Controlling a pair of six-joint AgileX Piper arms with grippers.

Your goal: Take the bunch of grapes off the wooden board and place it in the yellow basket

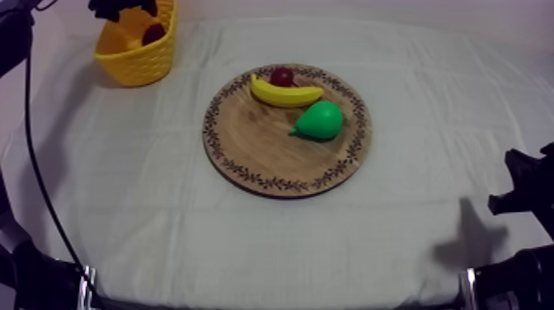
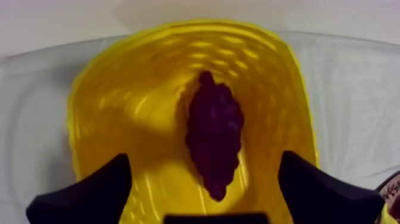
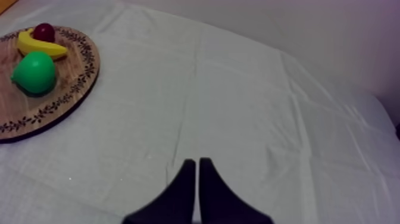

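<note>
The dark purple bunch of grapes (image 2: 214, 134) lies on the floor of the yellow basket (image 2: 137, 107), free of any grip. My left gripper (image 2: 203, 156) hangs open above it, one black finger (image 2: 83, 196) at each side. From the top view, the basket (image 1: 136, 49) stands at the table's far left with the grapes (image 1: 153, 33) inside and the left gripper (image 1: 124, 8) over its rim. The round wooden board (image 1: 255, 144) sits mid-table. My right gripper (image 3: 197, 164) is shut on nothing, low over bare cloth to the right of the board (image 3: 65, 89).
On the board lie a banana (image 1: 284, 94), a small red fruit (image 1: 282, 77) behind it and a green pear (image 1: 320, 121). The right arm (image 1: 523, 190) rests at the table's right edge. Open cloth lies between board and basket.
</note>
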